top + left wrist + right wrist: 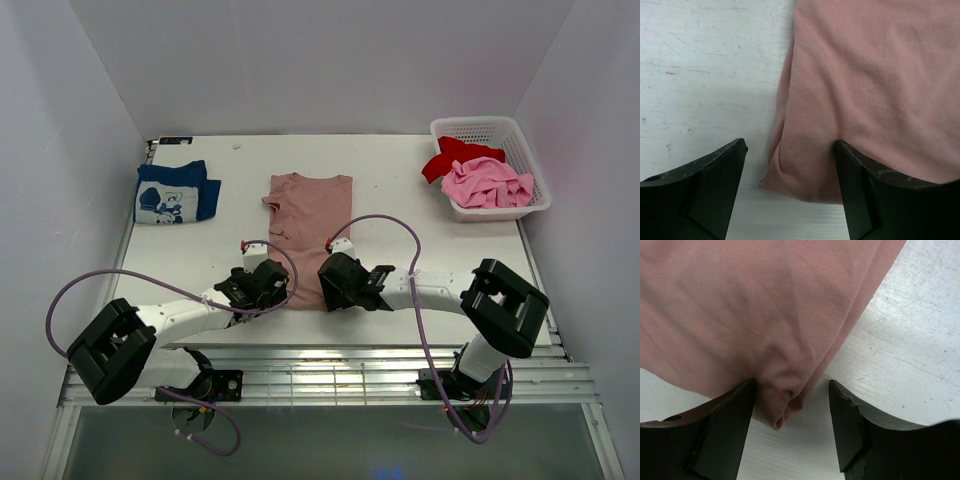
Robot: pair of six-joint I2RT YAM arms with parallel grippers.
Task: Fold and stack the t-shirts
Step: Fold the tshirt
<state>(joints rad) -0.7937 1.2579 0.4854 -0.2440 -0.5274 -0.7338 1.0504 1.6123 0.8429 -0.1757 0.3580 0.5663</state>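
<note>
The dusty pink-tan t-shirt (310,220) lies folded lengthwise in the middle of the table. My left gripper (272,283) is open at its near left corner (805,170), one finger on the table, the other over the cloth. My right gripper (335,285) is open at its near right corner (785,400), which bunches between the jaws. A folded navy t-shirt (175,192) with a white print lies at the far left. The red t-shirt (455,155) and bright pink t-shirt (487,185) sit in the basket.
A white plastic basket (535,178) stands at the far right of the table. White walls close in on the left, back and right. A slatted rail (330,372) runs along the near edge by the arm bases.
</note>
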